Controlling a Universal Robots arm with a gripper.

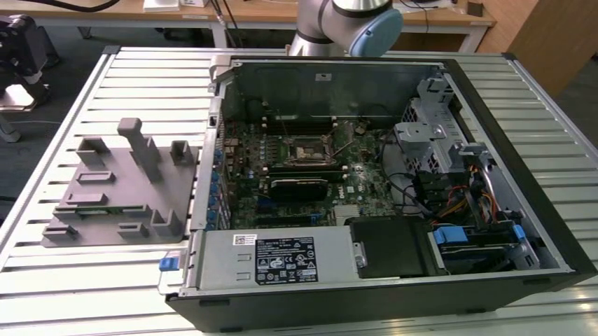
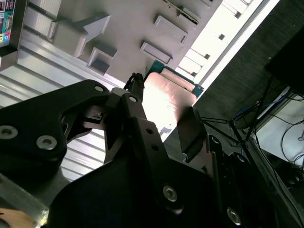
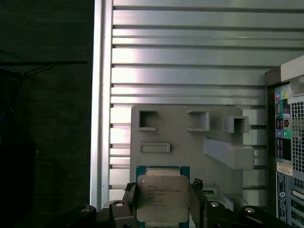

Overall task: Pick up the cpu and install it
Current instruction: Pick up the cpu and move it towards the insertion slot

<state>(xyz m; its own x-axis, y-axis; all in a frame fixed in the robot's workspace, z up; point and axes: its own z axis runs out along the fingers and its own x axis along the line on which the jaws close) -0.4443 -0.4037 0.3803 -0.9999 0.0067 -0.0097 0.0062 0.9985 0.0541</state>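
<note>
Over grey fixture (image 3: 190, 142), cpu (image 3: 163, 198) pinched in tool (image 3: 163, 200), lid apparently upward

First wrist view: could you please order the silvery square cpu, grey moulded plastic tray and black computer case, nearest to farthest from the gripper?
1. Silvery square cpu, held in the gripper.
2. Grey moulded plastic tray, directly behind the cpu.
3. Black computer case, beyond the tray's edge.
</note>
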